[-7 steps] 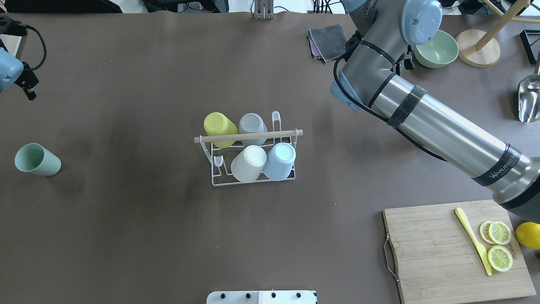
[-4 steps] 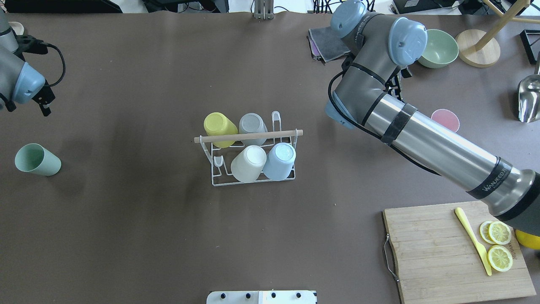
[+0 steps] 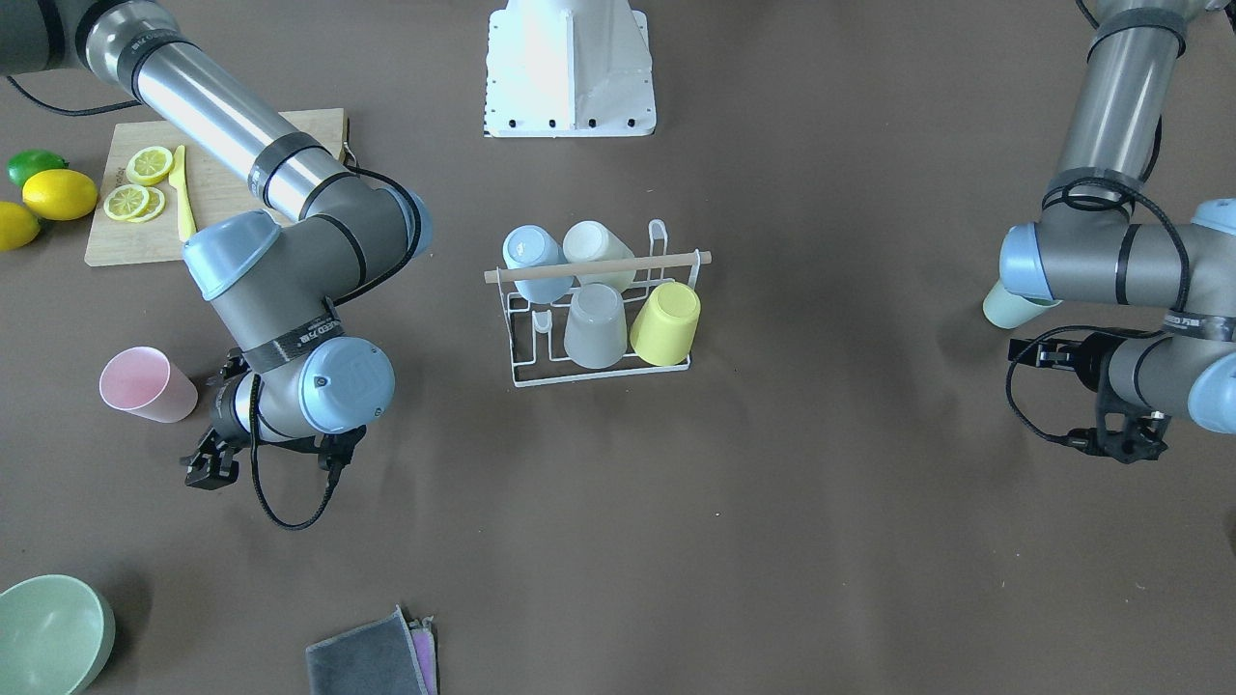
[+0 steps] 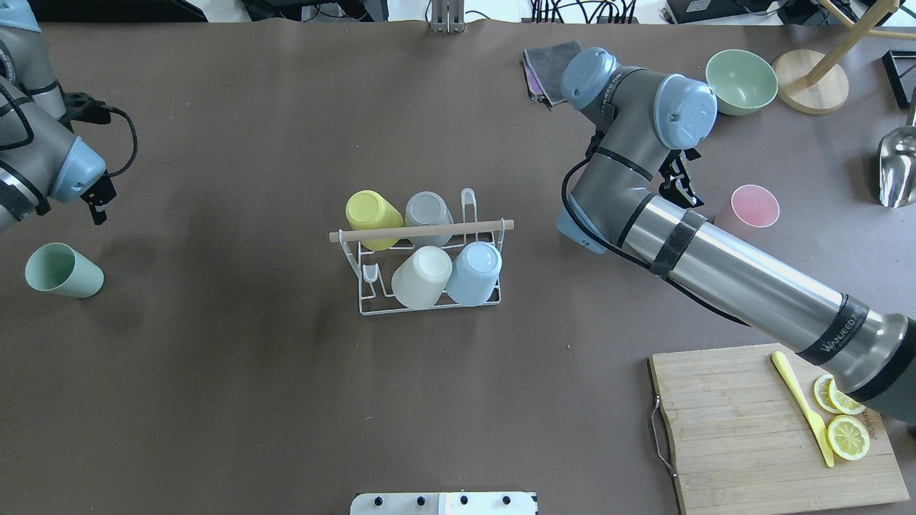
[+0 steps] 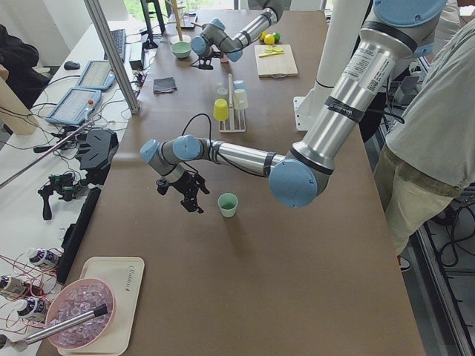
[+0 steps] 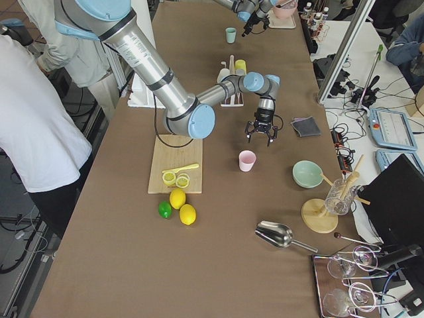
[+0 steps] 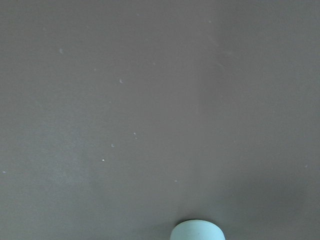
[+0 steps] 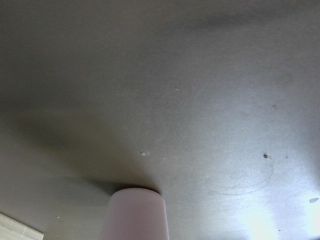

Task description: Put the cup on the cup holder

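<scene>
The white wire cup holder [image 4: 365, 304] with a wooden rod stands mid-table, also in the front view [image 3: 526, 372]. It carries yellow, grey, cream and blue cups, all upside down. A green cup [image 4: 63, 270] sits upright at the far left. My left gripper [image 4: 100, 207] hovers just beyond it, open and holding nothing. The left wrist view catches only the green cup's base end. A pink cup [image 4: 751, 207] stands upright on the right. My right gripper [image 4: 683, 192] hangs close beside it, open and holding nothing, also in the front view [image 3: 205, 470]. The pink cup [image 8: 137, 215] fills the right wrist view's lower edge.
A wooden cutting board [image 4: 737, 443] with lemon slices and a yellow knife lies front right. A green bowl [image 4: 741, 71], a grey cloth [image 4: 551, 68], a round wooden stand [image 4: 809, 89] and a metal scoop [image 4: 898, 168] line the back right. People stand near the robot's base.
The right arm moved down and toward the front, uncovering the pink cup, with its gripper now beside it. The left arm came in from the left edge toward the green cup.
</scene>
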